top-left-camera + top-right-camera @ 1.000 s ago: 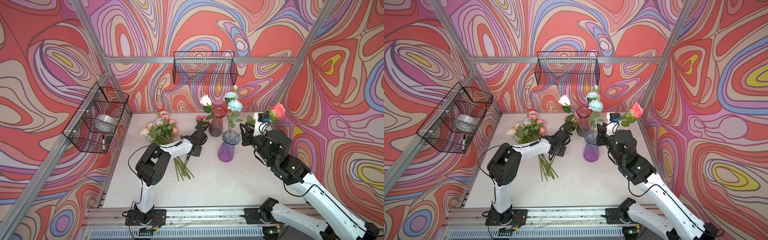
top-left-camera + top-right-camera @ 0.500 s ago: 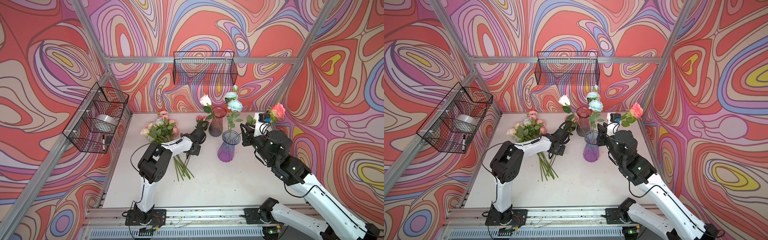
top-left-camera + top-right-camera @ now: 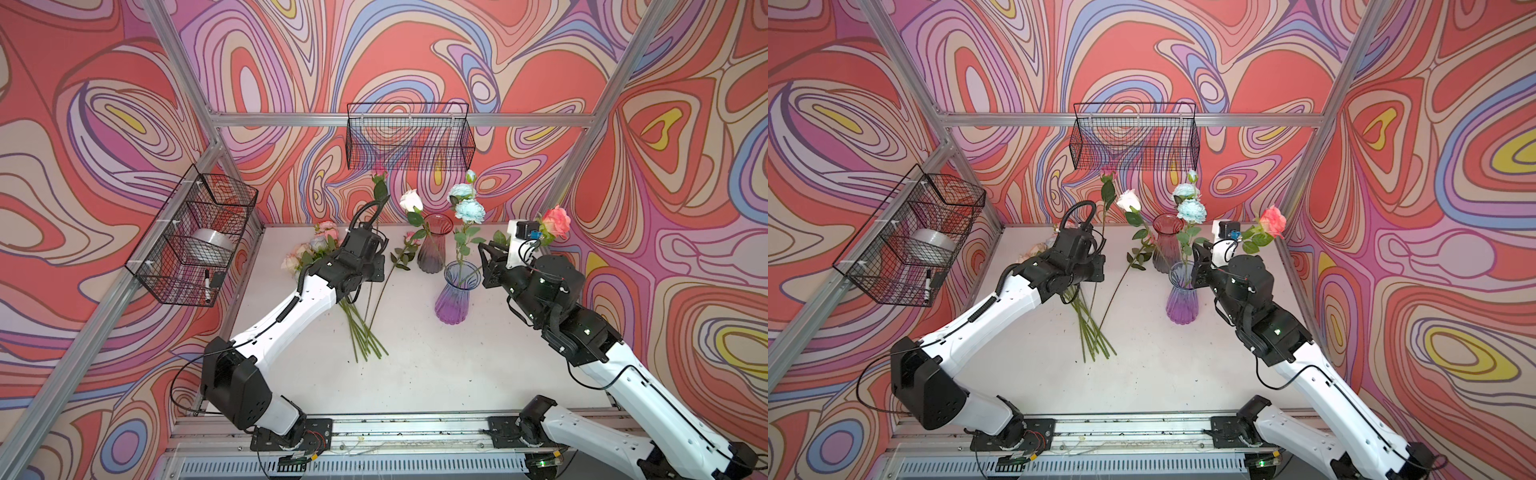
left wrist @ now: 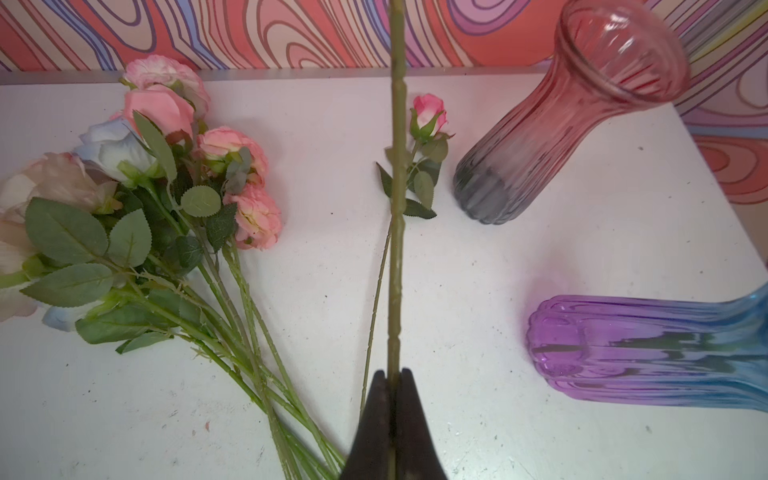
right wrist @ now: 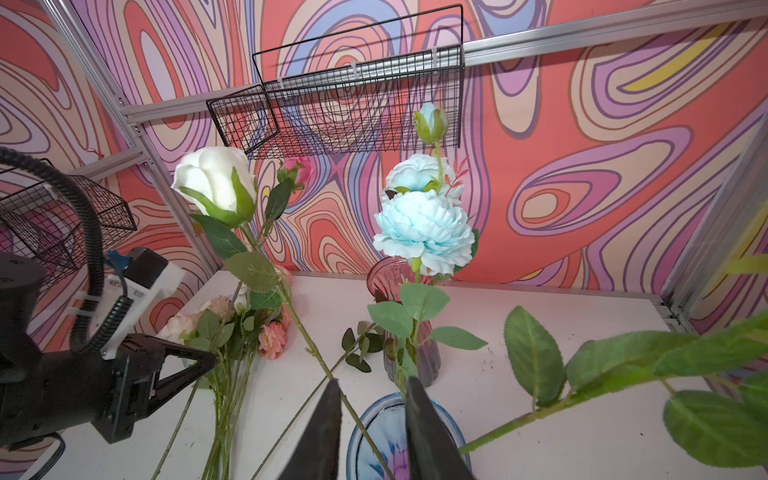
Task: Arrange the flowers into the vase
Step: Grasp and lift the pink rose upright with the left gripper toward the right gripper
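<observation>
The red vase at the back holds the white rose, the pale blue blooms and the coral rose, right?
Wrong vase. The red vase stands empty, as the left wrist view shows. It is the purple vase in front of it that holds the white rose, the pale blue blooms and the coral rose.

Top views look down; close wrist views share the flowers (image 4: pixel 137 216).

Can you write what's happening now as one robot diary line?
left tool: shut on stem | right tool: open at purple vase | bunch: on table
</observation>
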Controlling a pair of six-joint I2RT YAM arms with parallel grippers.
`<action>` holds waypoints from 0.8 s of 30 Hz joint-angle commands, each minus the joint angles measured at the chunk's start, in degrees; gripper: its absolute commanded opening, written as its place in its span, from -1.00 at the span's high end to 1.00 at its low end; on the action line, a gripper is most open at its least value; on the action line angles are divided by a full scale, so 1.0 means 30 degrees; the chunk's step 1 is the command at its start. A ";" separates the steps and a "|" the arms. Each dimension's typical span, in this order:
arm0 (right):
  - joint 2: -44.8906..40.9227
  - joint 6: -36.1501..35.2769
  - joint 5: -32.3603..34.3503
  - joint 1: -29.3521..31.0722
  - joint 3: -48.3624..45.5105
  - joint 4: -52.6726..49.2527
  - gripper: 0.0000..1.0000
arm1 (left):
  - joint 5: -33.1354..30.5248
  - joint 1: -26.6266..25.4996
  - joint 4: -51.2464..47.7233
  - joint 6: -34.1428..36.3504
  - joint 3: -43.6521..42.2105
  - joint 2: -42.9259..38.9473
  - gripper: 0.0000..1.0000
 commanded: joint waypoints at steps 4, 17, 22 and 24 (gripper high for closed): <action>0.0448 0.0283 -0.2871 -0.0012 0.1096 0.0351 0.36 | -0.1222 -0.0479 0.2555 -0.1576 -0.3020 -0.3686 1.00; 0.3603 0.0875 -1.0570 -0.0003 0.3405 0.2039 0.01 | -0.1873 -0.5962 1.1791 0.1785 -0.9074 -0.9907 1.00; 0.4842 0.1910 -1.4036 0.0023 0.4199 0.3100 -0.10 | -0.0318 -0.5991 1.2584 0.2624 -0.9258 -1.0604 1.00; 0.5431 0.2275 -1.4628 0.0092 0.4623 0.3231 -0.11 | -0.0145 -0.5993 1.2748 0.2817 -0.9354 -1.0756 1.00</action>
